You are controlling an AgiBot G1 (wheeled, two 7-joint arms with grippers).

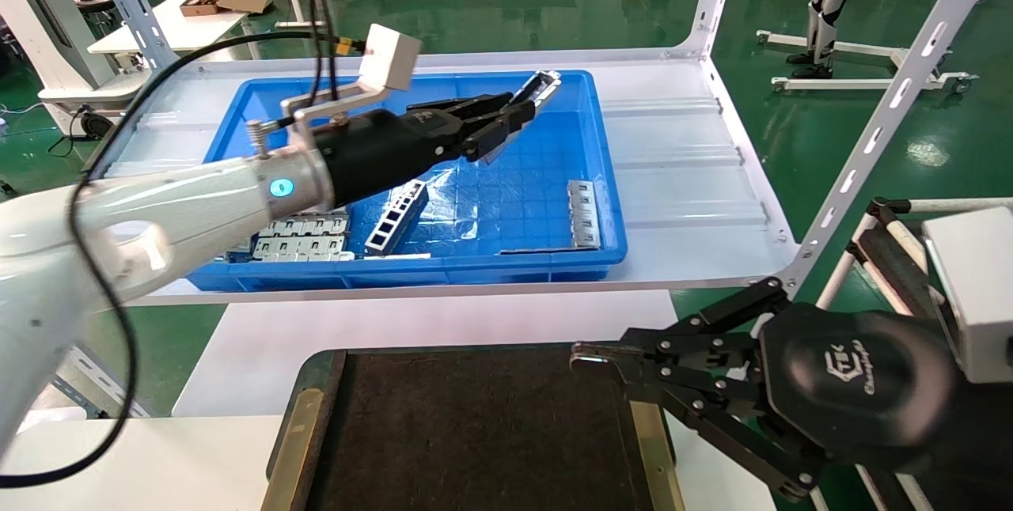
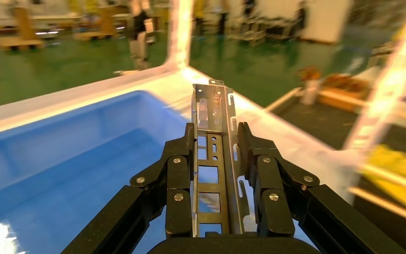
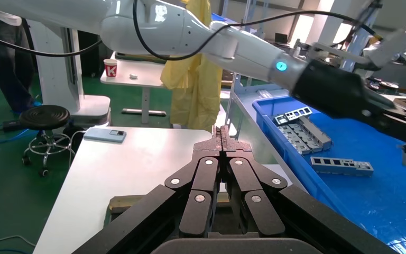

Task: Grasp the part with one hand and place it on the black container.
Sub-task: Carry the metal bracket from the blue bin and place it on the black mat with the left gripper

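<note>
Silver-grey part (image 2: 213, 159) clamped in left gripper (image 1: 506, 119) jaws, lower end hidden, right gripper (image 3: 223, 138) closed, empty.

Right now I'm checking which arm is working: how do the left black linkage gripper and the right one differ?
The left gripper is shut on the slim silver-grey metal channel part; the right gripper is shut on nothing. The left one is stretched out above the blue plastic bin, while the right one sits at the edge of the flat dark tray. Both are black two-finger linkage grippers.
</note>
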